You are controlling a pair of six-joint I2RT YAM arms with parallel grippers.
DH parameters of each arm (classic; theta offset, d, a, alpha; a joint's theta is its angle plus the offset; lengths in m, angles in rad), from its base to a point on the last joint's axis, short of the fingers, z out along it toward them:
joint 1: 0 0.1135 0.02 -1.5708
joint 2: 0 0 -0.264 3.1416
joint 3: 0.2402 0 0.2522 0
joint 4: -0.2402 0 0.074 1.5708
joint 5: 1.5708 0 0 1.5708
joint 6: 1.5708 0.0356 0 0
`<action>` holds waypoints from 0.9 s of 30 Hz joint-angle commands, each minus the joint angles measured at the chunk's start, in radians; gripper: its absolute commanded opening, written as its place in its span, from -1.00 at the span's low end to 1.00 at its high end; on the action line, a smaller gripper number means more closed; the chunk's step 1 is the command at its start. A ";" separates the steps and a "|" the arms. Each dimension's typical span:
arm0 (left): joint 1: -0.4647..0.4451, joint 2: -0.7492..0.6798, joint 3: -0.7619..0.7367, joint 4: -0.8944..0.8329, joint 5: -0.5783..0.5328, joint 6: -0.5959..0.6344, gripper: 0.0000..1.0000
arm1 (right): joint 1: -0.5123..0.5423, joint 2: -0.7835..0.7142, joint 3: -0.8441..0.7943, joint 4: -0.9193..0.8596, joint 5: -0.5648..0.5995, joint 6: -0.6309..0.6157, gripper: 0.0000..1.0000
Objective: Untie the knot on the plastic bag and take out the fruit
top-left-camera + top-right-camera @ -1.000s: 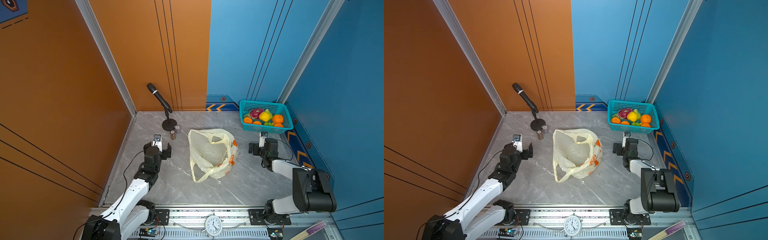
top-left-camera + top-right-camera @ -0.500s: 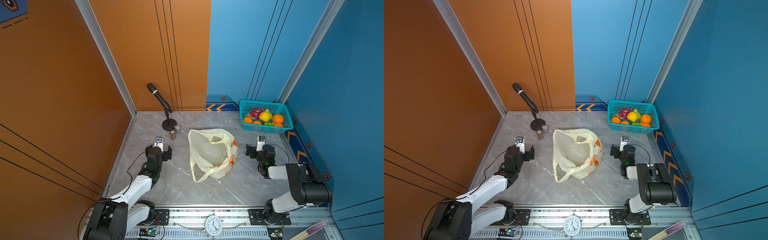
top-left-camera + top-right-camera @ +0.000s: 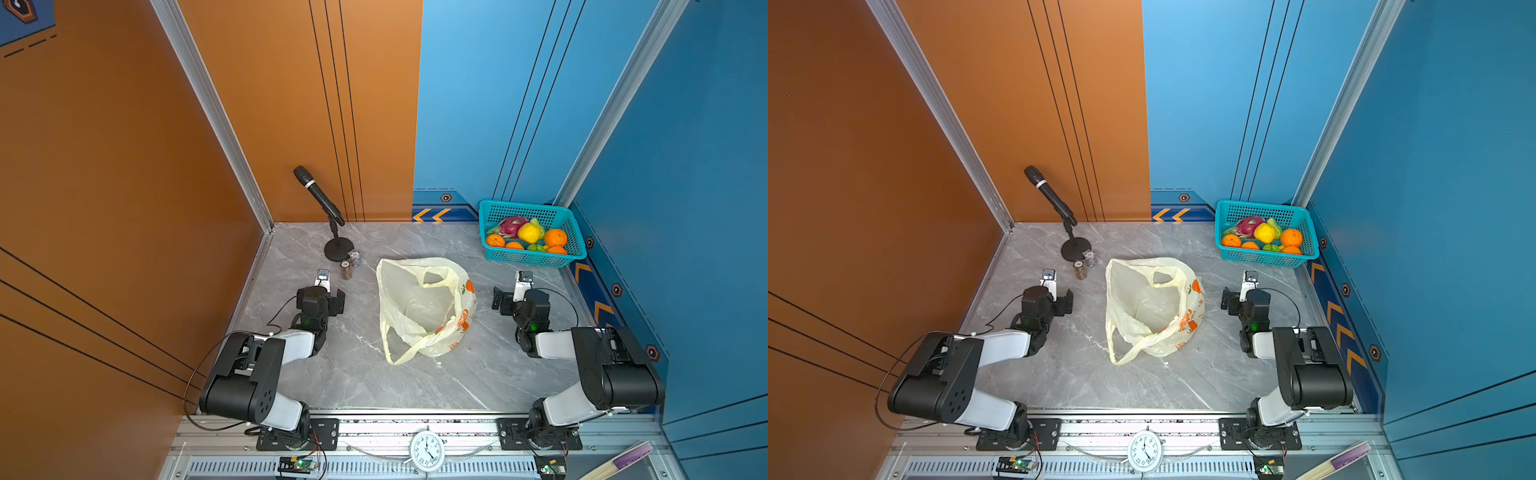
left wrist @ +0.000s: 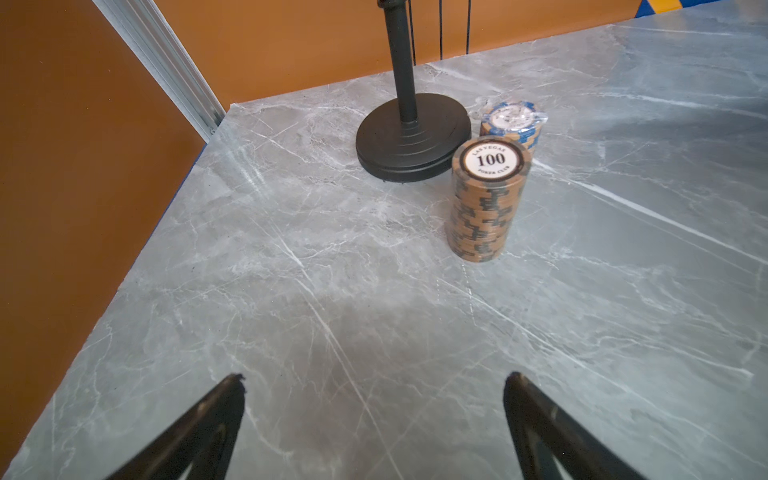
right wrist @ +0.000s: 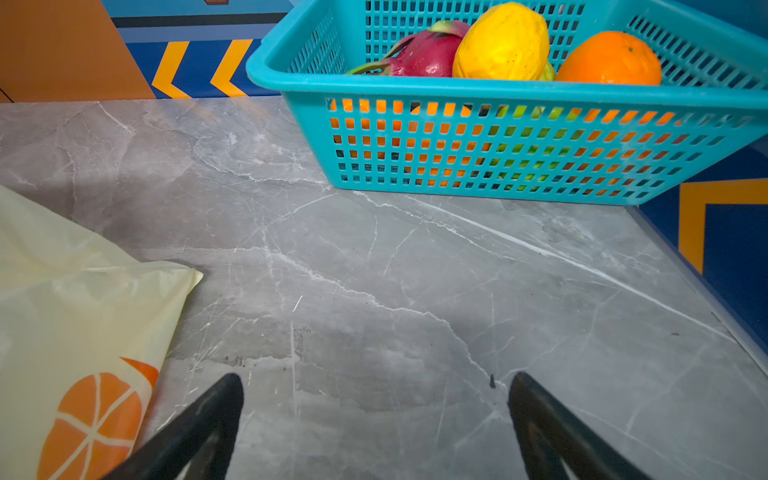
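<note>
The pale yellow plastic bag lies slack with its mouth open in the middle of the table, orange print on its right side. One handle loop lies loose toward the front. No knot shows. The fruit sits in the teal basket at the back right. My left gripper rests open left of the bag. My right gripper rests open to its right, with a bag corner beside it. Both hold nothing.
A microphone on a round black stand is at the back left, with two poker chip stacks beside its base. Walls close in the table on three sides. A clock sits on the front rail.
The left arm has folded down. The left gripper has come down, the right has hardly shifted, and both stay open. The bag has not moved.
</note>
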 commanded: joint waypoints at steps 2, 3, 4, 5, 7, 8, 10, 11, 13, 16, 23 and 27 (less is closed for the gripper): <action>0.098 0.045 -0.004 0.102 0.170 -0.053 0.96 | 0.003 -0.010 0.014 0.013 0.025 0.019 0.99; 0.117 0.065 -0.032 0.183 0.189 -0.069 1.00 | 0.003 -0.010 0.014 0.012 0.025 0.019 0.99; 0.124 0.082 -0.064 0.265 0.190 -0.074 0.96 | 0.003 -0.010 0.013 0.012 0.024 0.019 0.99; 0.125 0.079 -0.059 0.244 0.205 -0.072 0.95 | 0.002 -0.010 0.014 0.012 0.024 0.019 0.99; 0.122 0.069 -0.040 0.191 0.216 -0.063 0.95 | 0.003 -0.010 0.013 0.013 0.024 0.019 0.99; 0.125 0.075 -0.045 0.211 0.221 -0.065 0.95 | 0.003 -0.010 0.014 0.013 0.025 0.019 0.99; 0.137 0.078 -0.050 0.221 0.240 -0.075 0.95 | 0.003 -0.010 0.013 0.012 0.025 0.019 0.99; 0.150 0.078 -0.050 0.222 0.254 -0.085 0.95 | 0.003 -0.010 0.013 0.013 0.024 0.019 0.99; 0.157 0.075 -0.053 0.223 0.268 -0.091 0.95 | 0.003 -0.010 0.013 0.013 0.023 0.019 0.99; 0.144 0.073 -0.054 0.226 0.240 -0.084 0.95 | 0.003 -0.010 0.013 0.013 0.024 0.019 0.99; 0.126 0.074 -0.053 0.226 0.209 -0.072 0.95 | 0.004 -0.009 0.018 0.004 0.026 0.018 0.99; 0.127 0.074 -0.052 0.225 0.208 -0.073 0.95 | 0.006 -0.009 0.020 0.002 0.028 0.018 0.99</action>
